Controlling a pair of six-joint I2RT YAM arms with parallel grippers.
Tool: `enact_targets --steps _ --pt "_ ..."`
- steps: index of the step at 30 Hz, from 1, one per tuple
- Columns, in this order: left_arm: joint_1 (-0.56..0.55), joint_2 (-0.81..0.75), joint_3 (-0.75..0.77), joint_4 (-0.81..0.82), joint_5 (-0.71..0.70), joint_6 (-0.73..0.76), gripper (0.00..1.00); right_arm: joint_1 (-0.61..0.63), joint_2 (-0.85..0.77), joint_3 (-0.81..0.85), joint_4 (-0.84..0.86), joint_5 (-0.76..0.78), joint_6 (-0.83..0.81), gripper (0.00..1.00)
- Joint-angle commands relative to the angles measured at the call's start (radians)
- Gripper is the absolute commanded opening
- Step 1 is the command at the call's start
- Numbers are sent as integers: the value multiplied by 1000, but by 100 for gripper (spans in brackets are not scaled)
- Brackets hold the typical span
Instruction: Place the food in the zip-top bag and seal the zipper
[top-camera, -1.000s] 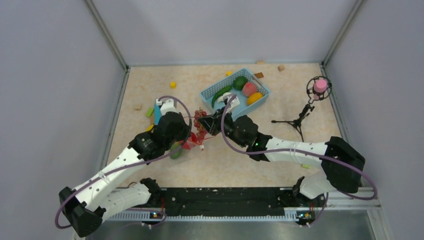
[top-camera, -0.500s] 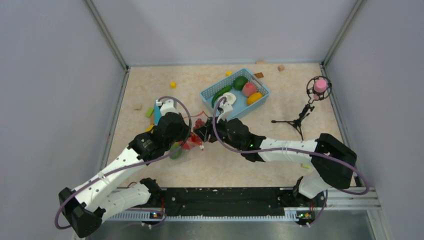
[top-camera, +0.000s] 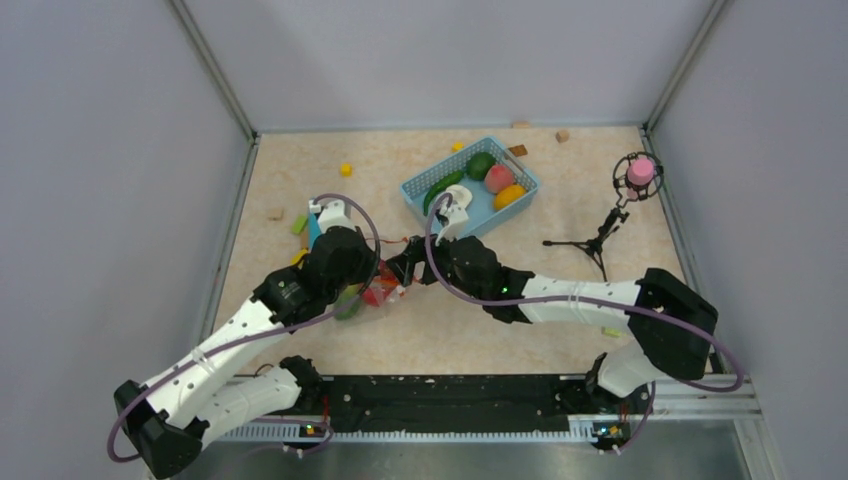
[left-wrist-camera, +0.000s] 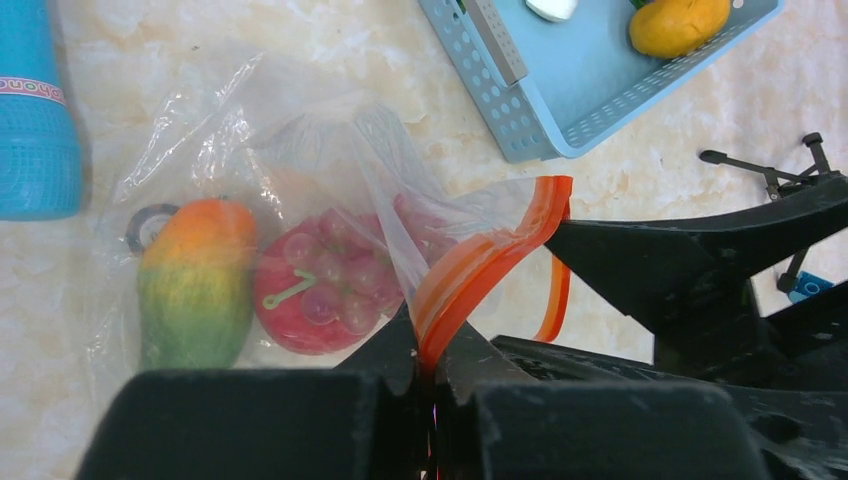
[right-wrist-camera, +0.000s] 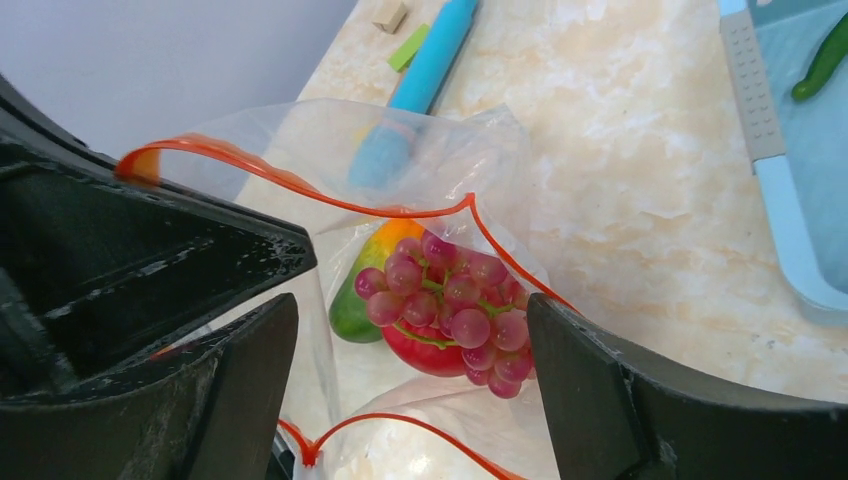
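The clear zip-top bag (left-wrist-camera: 300, 170) lies on the table with its mouth held up. My left gripper (left-wrist-camera: 432, 365) is shut on the orange-red zipper (left-wrist-camera: 495, 245) at one corner of the mouth. Inside the bag lie purple grapes (right-wrist-camera: 455, 295) on top of a red tomato (right-wrist-camera: 430, 352), with a green-and-orange mango (left-wrist-camera: 195, 285) beside them. My right gripper (right-wrist-camera: 410, 325) hangs open over the bag's mouth, the grapes lying free below its spread fingers. The light-blue basket (top-camera: 410, 190) behind holds a green pepper (top-camera: 481, 165), a pink peach (top-camera: 499, 178), a yellow fruit (top-camera: 509, 196) and a long chili (top-camera: 441, 188).
A light-blue stick (right-wrist-camera: 432, 60) lies just left of the bag. A black tripod with a pink-topped microphone (top-camera: 637, 172) stands at the right. Small yellow (top-camera: 346, 169), tan (top-camera: 275, 213) and green blocks are scattered near the walls.
My right gripper moved down over the bag's mouth and opened, and the grapes it carried now lie inside the bag. The left gripper kept its hold on the zipper.
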Motion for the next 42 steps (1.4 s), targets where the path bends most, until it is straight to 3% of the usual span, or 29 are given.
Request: enact_targets --steps 1,8,14,23,27,31,39,42 --pt "4 -29 -8 64 -22 -1 0 13 -110 -12 13 36 -43 84" --pt "4 -28 -9 65 -24 -1 0 12 -211 -95 -6 132 -74 87" --pt "4 -20 -8 66 -23 -1 0 12 -188 -95 -89 231 -75 86" --pt "4 -27 -8 63 -32 -2 0 13 -19 1 -304 177 0 62" --pt "4 -30 -9 62 -35 -1 0 12 -18 7 -320 189 15 19" --pt "4 -32 -11 64 -40 3 0 12 -80 39 -301 144 -121 1" --pt "4 -83 -10 51 -52 6 0 12 -118 280 -405 -159 -326 0" --pt "4 -120 -8 34 -70 1 0 13 -111 344 -448 -184 -339 0"
